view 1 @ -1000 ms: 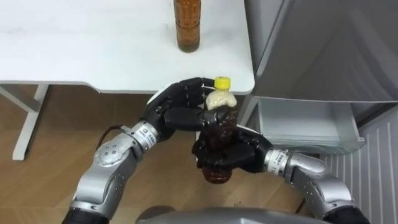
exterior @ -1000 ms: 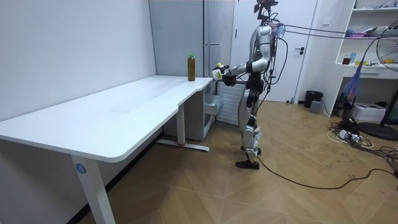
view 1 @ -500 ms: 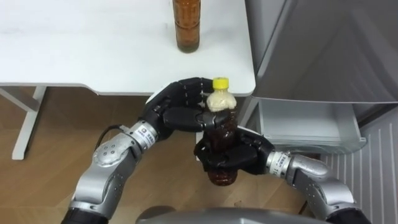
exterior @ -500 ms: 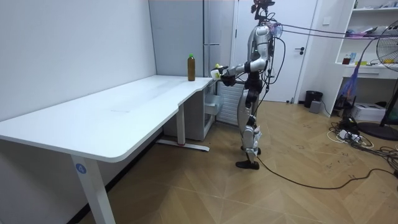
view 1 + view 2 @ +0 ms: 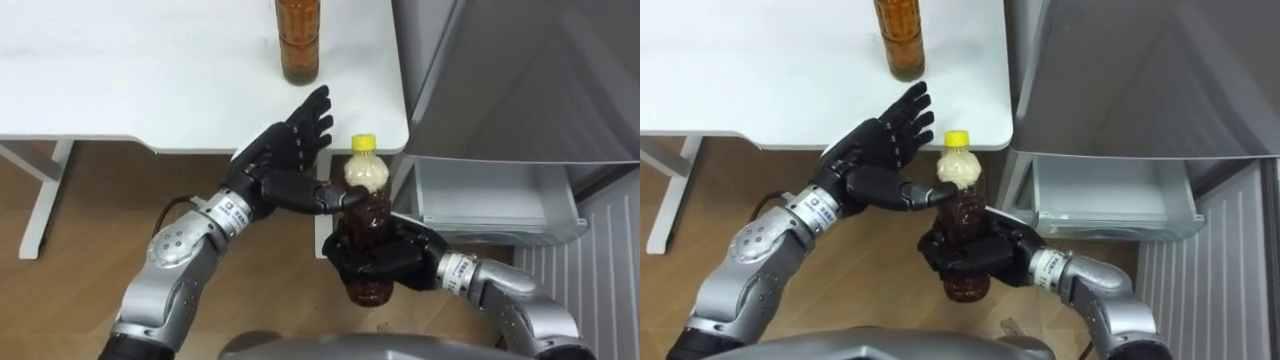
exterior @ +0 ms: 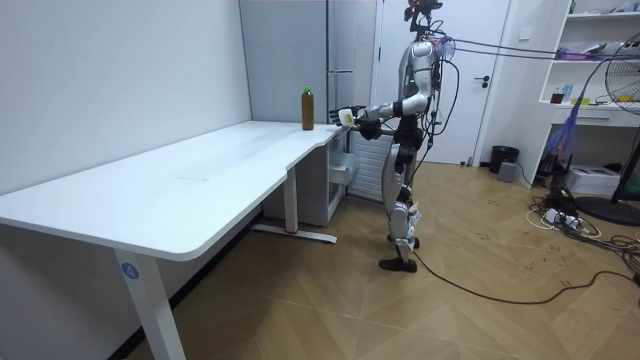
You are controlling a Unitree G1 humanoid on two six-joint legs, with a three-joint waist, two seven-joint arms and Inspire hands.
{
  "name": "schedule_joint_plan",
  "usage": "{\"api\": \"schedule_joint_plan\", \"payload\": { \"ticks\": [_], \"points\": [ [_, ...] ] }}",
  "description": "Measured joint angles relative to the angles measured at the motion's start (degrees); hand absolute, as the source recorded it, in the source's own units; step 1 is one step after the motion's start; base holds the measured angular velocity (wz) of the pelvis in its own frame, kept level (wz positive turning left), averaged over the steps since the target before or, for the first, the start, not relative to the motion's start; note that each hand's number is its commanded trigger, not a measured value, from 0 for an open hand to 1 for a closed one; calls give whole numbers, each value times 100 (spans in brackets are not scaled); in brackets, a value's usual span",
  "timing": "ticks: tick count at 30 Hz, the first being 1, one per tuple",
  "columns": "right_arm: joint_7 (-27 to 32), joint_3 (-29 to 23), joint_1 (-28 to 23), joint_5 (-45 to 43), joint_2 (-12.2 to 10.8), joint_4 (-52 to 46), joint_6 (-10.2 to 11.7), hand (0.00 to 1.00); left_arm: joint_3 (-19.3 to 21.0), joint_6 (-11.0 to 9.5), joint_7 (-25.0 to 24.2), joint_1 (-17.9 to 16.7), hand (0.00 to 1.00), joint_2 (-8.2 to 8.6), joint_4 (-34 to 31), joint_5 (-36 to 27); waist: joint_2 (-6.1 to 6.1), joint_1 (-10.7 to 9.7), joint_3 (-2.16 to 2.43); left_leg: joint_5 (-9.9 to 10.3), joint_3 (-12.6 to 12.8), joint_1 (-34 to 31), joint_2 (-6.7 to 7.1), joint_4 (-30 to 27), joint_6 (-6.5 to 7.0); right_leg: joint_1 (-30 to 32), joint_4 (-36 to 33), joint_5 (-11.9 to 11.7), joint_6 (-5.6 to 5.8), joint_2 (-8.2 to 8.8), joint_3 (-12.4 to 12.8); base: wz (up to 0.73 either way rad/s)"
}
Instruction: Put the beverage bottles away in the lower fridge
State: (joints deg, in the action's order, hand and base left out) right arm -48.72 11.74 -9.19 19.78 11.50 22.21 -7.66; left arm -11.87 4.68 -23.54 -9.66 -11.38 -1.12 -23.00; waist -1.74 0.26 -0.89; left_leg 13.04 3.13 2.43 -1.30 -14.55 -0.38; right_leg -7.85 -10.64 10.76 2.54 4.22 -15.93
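Nothing had yet been stowed: one bottle [image 5: 366,205] was gripped upright by the curled fingers of the right hand [image 5: 385,265] beside the open lower fridge [image 5: 495,205], the fingers of the left hand [image 5: 283,163] were spread wide, and a second bottle [image 5: 300,45] was seen standing on the counter [image 5: 150,70].

Left hand [image 5: 283,158]: raised, palm open, fingers straight and spread, thumb stretched sideways to the shoulder of the bottle [image 5: 366,195]. Right hand [image 5: 385,262]: at lower right, fingers curled round the bottle's lower body, holding it upright. The robot stood erect, both forearms lifted forward at waist height.
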Motion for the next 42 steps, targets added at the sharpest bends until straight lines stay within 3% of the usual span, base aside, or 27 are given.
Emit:
{"api": "schedule_joint_plan", "payload": {
  "ticks": [7,13,16,20,23,28,34,38,42],
  "points": [
    [0,4,0,0,45,3,0,100,1,-67,95,4,0,-18,-261,-1,25,13,9,0,-9,-10,-1,-1,0,34,1,0,0,-5,5,0],
    [0,66,0,0,100,18,0,100,26,-108,210,7,0,-59,-978,-2,60,52,21,0,-76,-115,0,-78,0,89,4,-1,-2,-6,-34,2],
    [0,87,-1,0,121,31,1,100,57,-228,198,21,0,-84,-1260,-14,116,58,26,0,-85,-116,4,-78,0,74,4,-1,-2,-3,-76,5],
    [10,42,-1,-68,131,304,10,100,403,-272,205,45,0,-81,-1621,-224,173,62,27,0,-87,-88,4,-57,0,54,4,-1,-1,-2,-82,0],
    [14,33,-11,-281,173,471,11,100,614,-481,228,77,0,-54,-1911,-264,165,93,22,0,-84,-74,5,-26,0,52,1,-1,-1,1,-81,0],
    [15,8,-11,-488,230,507,13,100,756,-615,561,386,0,-54,-2047,-340,139,144,6,0,-85,-78,5,-33,0,35,4,-1,-1,-1,-82,0],
    [50,-366,-335,-625,175,658,60,100,1510,-729,759,462,0,-77,-2492,-328,162,208,-2,0,-155,17,12,5,0,-47,17,0,0,-6,-96,3],
    [243,-556,-545,-627,172,878,110,100,1923,-979,1306,491,0,-70,-2799,-327,184,357,2,-1,-132,35,13,35,-1,-39,16,0,0,-6,-79,-3],
    [282,-891,-674,-568,95,1322,260,100,2480,-1090,1692,491,0,-60,-2894,-271,201,501,0,-3,-145,154,23,104,1,-152,59,4,6,-11,2,-6]
  ]
}}
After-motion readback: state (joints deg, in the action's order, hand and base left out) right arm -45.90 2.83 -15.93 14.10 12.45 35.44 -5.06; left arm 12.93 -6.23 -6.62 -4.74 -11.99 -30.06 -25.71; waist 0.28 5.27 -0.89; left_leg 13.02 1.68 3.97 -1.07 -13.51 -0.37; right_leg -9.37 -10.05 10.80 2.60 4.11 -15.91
